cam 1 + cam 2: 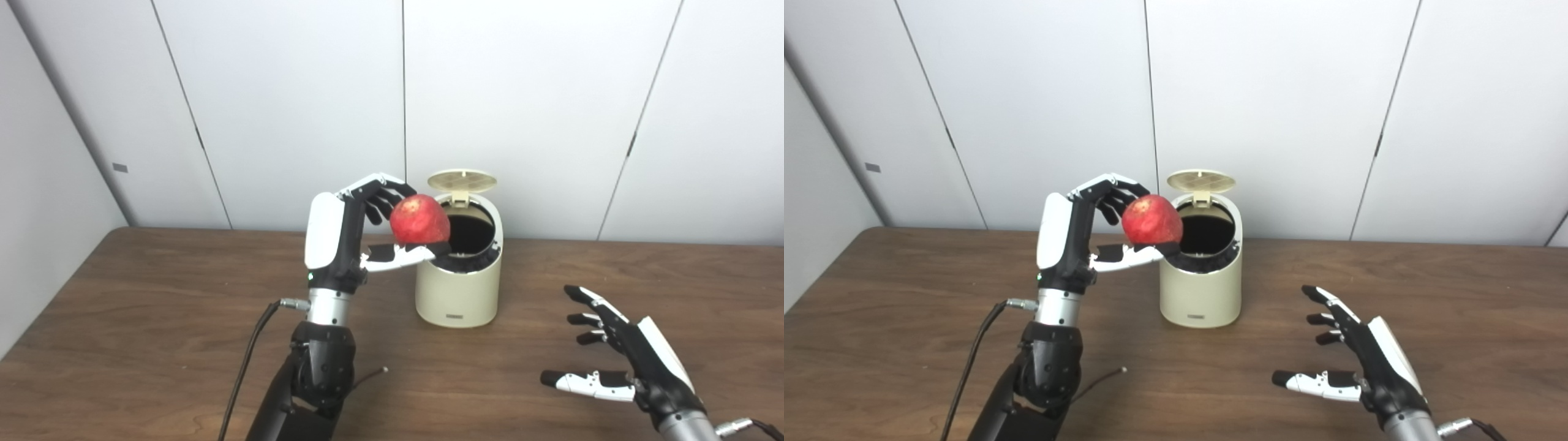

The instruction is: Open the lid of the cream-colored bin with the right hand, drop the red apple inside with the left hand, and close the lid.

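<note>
A: Fingers curl over the red apple, thumb underneath; the left hand holds it at the near-left rim of the cream-colored bin.

B: Lid stands up, hinged at the back. The right hand hovers low over the desk, fingers spread, grasping nothing.

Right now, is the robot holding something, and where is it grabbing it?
Yes. The left hand holds the red apple, fingers over its top and back, thumb under its bottom, at the rim of the open bin. The right hand holds nothing.
</note>
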Controlling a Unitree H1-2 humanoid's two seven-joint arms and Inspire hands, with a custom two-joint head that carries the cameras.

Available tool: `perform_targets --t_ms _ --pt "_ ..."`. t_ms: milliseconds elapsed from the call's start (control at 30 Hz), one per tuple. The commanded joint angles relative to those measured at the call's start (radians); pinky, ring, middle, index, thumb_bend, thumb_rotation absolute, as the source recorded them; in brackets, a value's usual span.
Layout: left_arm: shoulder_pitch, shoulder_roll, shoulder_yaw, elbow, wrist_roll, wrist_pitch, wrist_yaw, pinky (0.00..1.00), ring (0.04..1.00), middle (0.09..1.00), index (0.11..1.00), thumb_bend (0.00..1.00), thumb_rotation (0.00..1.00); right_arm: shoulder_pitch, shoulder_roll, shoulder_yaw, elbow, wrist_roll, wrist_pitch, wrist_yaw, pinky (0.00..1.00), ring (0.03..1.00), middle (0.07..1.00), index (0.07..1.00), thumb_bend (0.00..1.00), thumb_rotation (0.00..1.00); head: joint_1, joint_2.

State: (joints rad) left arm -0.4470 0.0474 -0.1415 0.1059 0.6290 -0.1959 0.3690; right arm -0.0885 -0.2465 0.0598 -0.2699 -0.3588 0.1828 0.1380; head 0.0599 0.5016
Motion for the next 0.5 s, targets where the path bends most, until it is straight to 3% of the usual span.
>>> perform_targets --t_ms 0,467 --pt "-0.065 -0.001 -0.003 0.01 0.01 -0.043 0.031 0.32 0.404 0.465 0.492 0.53 0.0 -0.022 0.002 -0.003 -0.039 -0.003 -0.031 -0.021 0.67 0.8 0.899 0.877 0.67 0.23 -0.003 0.0" --pt "-0.15 -0.036 -0.019 0.218 0.016 -0.094 0.108 0.32 0.406 0.463 0.492 0.52 0.0 -0.014 0.022 0.001 -0.074 -0.023 -0.001 -0.012 0.66 0.796 0.899 0.878 0.68 0.25 -0.029 -0.001"
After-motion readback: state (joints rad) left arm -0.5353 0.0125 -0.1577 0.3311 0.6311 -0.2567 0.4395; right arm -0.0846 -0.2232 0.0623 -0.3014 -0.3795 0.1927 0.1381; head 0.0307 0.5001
